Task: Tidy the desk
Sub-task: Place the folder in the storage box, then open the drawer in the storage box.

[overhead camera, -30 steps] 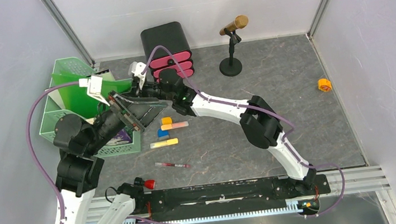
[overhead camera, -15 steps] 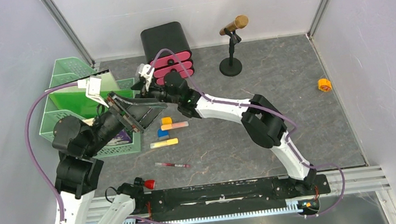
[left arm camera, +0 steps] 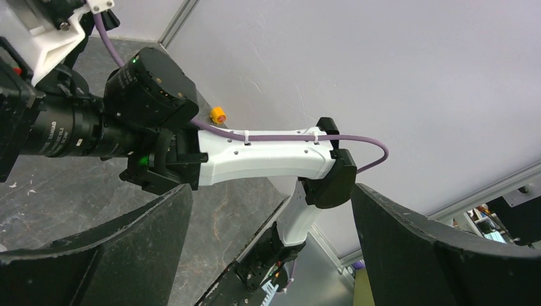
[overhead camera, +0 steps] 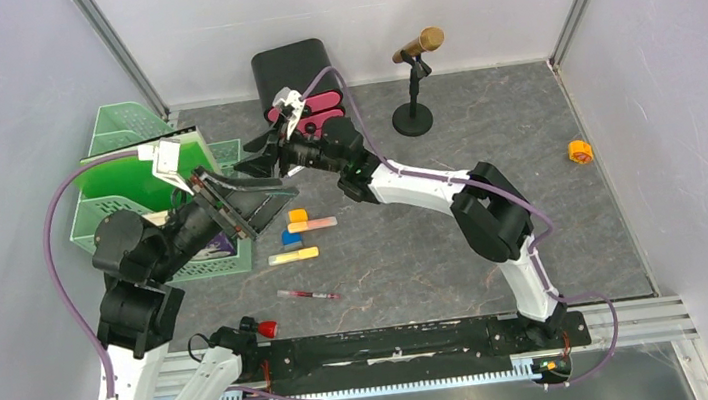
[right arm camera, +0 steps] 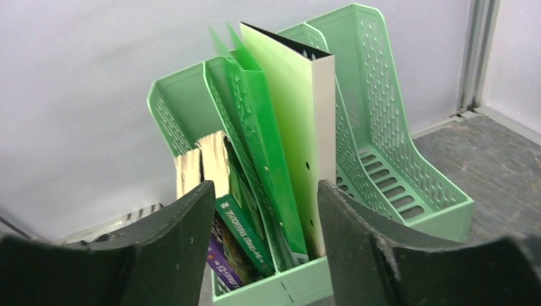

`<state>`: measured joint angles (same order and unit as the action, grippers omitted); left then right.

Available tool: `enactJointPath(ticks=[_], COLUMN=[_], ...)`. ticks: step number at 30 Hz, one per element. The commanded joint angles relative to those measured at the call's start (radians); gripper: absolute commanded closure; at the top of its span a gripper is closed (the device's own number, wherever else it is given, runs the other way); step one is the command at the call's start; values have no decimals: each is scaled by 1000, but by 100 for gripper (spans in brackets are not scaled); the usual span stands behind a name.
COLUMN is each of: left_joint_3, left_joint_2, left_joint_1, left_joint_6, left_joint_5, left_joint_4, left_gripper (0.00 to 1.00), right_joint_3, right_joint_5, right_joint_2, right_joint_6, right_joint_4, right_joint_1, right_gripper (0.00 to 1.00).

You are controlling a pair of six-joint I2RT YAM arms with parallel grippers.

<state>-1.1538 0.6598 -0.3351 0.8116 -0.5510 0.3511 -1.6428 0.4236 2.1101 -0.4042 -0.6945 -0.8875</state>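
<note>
On the desk [overhead camera: 524,140], mint file rack [overhead camera: 124,115]

A matt dark-grey table [overhead camera: 552,208] with a stone-like marbled finish carries a mint-green perforated plastic file rack [right arm camera: 395,115] holding a glossy translucent green plastic folder [right arm camera: 247,124], and a smooth, slightly shiny black plastic drawer box [overhead camera: 287,67] with pink fronts.

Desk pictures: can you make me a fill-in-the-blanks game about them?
The drawer box has ___ drawer fronts.
The microphone stands to the ___ of the drawer box.
The right gripper is ___ and holds nothing.
The pen lies flat on the ___.
Missing words: pink; right; open; desk.
</note>
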Motion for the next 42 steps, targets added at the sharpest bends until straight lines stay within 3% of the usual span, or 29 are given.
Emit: enactJointPath(ticks=[1, 6, 12, 23, 34, 42], left_joint_3=[8, -11, -49, 44, 186, 233], left_joint_2=[-9, -12, 8, 64, 38, 64], left_joint_1=[2, 2, 2, 3, 3, 3], left_joint_6=[-10, -45, -106, -159, -123, -143], left_joint_5=[18, 111, 315, 414, 418, 413], left_joint_4=[2, 105, 351, 563, 582, 587], left_gripper=[0, 0, 0, 0, 0, 0], right_joint_3=[-16, -70, 1, 483, 951, 1138], right_joint_5=[60, 87, 82, 45, -91, -225], right_joint_2=[-24, 22, -32, -322, -659, -895], right_joint_6=[-111, -152, -93, -88, 88, 132], right_joint_4=[-98, -92, -12, 136, 405, 537], right_joint_1=[-5, -7, 1, 167, 315, 337], right_gripper=[38, 42, 35, 29, 20, 6])
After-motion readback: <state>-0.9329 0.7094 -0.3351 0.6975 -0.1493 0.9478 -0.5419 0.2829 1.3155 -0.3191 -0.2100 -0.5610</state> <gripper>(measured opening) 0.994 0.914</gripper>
